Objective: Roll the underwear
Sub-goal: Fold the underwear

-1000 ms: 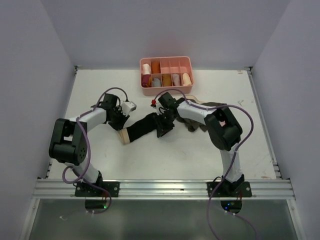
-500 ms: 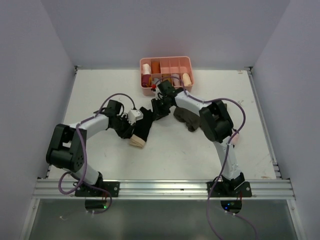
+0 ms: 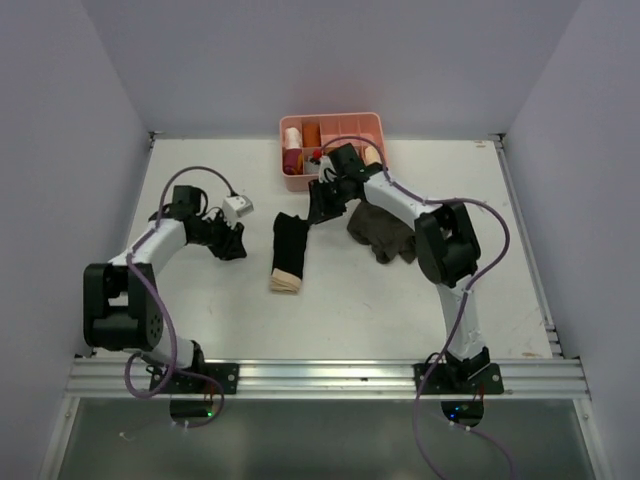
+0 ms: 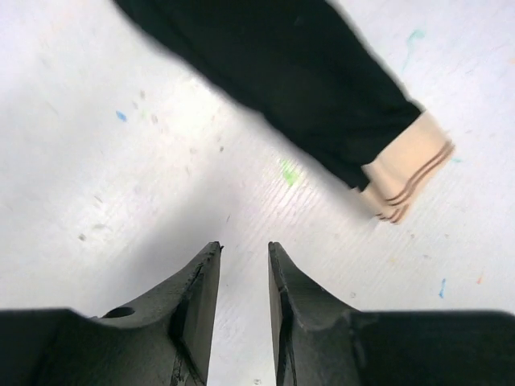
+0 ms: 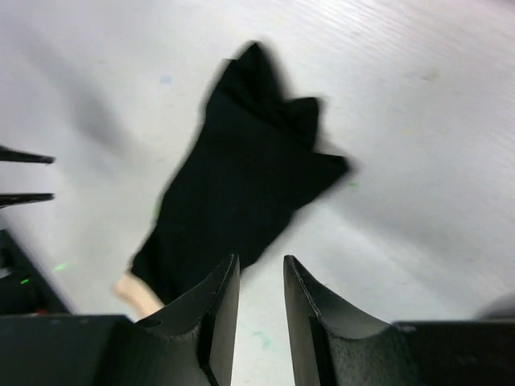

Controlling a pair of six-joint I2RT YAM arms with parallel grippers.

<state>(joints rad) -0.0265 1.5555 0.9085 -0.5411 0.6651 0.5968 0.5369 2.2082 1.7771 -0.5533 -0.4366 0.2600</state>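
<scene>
On the table centre, underwear lies as a narrow strip, waistband nearest. Left gripper sits off to its left, right gripper by its far end. Both jaws slightly parted, empty.

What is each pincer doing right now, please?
Left pincer: slightly open, holding nothing.
Right pincer: slightly open, holding nothing.

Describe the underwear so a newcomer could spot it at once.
Start at the pink tray at the far edge of the table. In front of its left end lies the underwear, a narrow black strip. Its beige waistband at the near end sets it apart from the crumpled olive-brown garment to its right.
</scene>
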